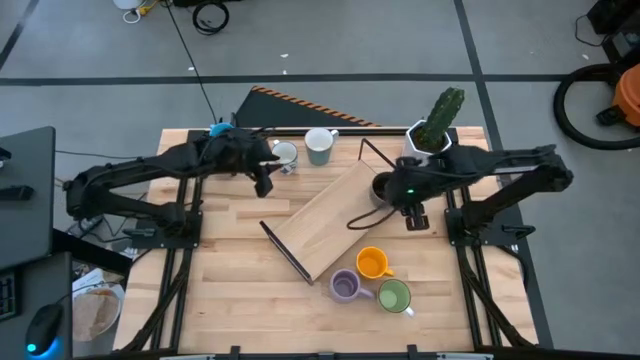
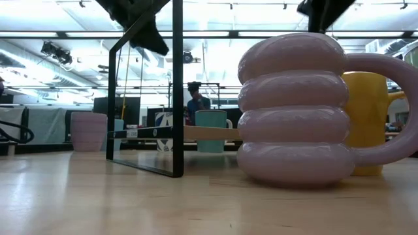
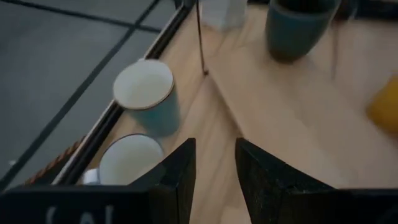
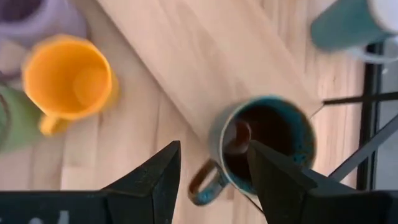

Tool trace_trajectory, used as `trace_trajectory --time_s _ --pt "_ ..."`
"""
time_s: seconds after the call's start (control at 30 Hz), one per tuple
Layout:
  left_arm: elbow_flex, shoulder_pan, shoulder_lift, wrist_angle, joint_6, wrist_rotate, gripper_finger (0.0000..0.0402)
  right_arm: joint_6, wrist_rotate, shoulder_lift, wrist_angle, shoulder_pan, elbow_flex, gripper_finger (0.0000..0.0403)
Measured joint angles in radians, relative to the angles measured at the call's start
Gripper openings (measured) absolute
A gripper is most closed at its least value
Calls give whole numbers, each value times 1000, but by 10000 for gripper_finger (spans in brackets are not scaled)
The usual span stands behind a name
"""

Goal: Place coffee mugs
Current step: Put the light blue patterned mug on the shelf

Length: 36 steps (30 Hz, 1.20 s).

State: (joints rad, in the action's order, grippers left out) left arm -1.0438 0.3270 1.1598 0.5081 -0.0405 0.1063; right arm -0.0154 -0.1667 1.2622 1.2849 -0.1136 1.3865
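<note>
I am hovering my right gripper (image 4: 214, 168), fingers partly open, directly over a glossy, round, dark-glazed mug (image 4: 264, 146) holding nothing.

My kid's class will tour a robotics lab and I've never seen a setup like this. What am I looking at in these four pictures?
It is a two-armed robot at a wooden table. One picture looks straight down, one looks level across the tabletop, and two come from cameras on the wrists.

On the table lie a wooden board in a thin black frame, a cactus pot and several mugs: orange, purple and green near the front, a pale teal one and a white one at the back.

The left gripper hangs open near the back mugs. The right gripper hangs open over a dark mug. Neither holds anything.
</note>
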Motion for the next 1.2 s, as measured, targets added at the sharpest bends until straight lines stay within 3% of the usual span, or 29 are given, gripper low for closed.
trace_trajectory --time_s 0.3,0.4,0.5,0.63,0.87,1.07,1.2 --pt "-88 136 184 156 -118 -174 118 126 -107 -105 -171 -136 -74 192" --pt "-99 156 230 174 -186 -152 119 168 -124 -126 -210 -163 -120 192" --pt "-102 150 260 169 -264 -62 125 195 -148 -136 -244 -187 -167 192" --pt "-102 128 291 171 -341 32 159 203 -183 -153 -319 -210 -259 192" --pt "-148 113 342 173 -402 44 218 194 -183 -155 -451 -215 -370 192" --pt "-327 116 466 340 -398 20 205 192 -183 -155 -515 -218 -397 192" --pt "-363 121 532 411 -417 12 195 257 -187 -156 -528 -255 -433 192"
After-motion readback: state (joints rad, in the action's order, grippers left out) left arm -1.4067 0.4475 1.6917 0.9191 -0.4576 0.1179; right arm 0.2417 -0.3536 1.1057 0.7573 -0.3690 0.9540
